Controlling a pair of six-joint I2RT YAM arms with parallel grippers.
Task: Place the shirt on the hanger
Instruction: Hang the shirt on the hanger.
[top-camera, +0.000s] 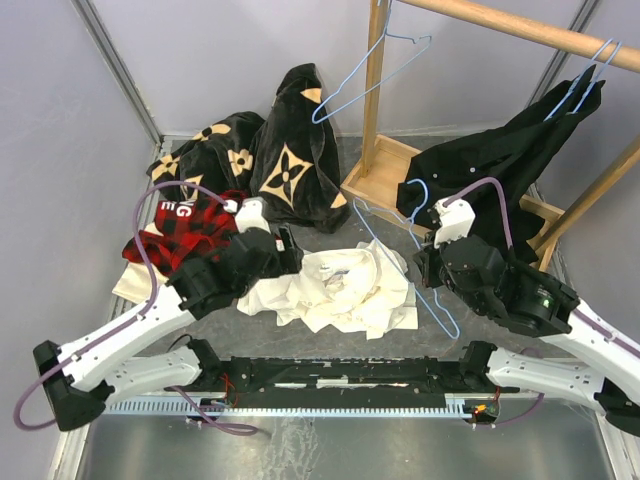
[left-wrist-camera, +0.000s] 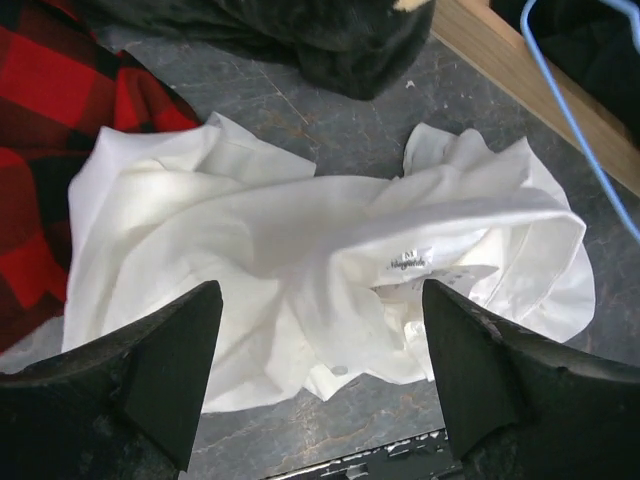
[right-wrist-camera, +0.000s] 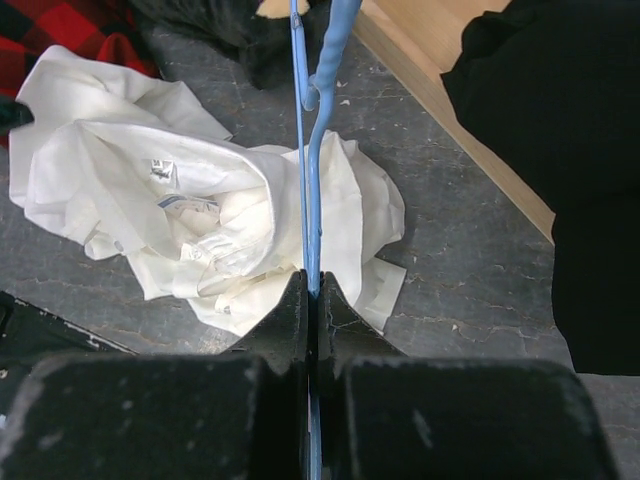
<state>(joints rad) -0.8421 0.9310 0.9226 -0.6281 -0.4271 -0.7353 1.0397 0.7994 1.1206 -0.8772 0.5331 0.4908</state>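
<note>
The white shirt (top-camera: 340, 290) lies crumpled on the grey table, collar label up; it also shows in the left wrist view (left-wrist-camera: 300, 240) and the right wrist view (right-wrist-camera: 200, 220). My right gripper (top-camera: 428, 262) (right-wrist-camera: 312, 285) is shut on the light-blue wire hanger (top-camera: 440, 318) (right-wrist-camera: 310, 180) and holds it over the shirt's right edge. The hanger's wire also crosses the top right of the left wrist view (left-wrist-camera: 580, 128). My left gripper (top-camera: 290, 250) (left-wrist-camera: 320, 295) is open and empty, well above the shirt's left part, with the cloth showing between its fingers.
A red-and-black plaid shirt (top-camera: 190, 230) lies left of the white shirt. A black garment with tan flowers (top-camera: 290, 160) lies behind. A wooden rack (top-camera: 375, 110) at the back right carries a spare blue hanger (top-camera: 372, 85) and a black garment (top-camera: 510, 150).
</note>
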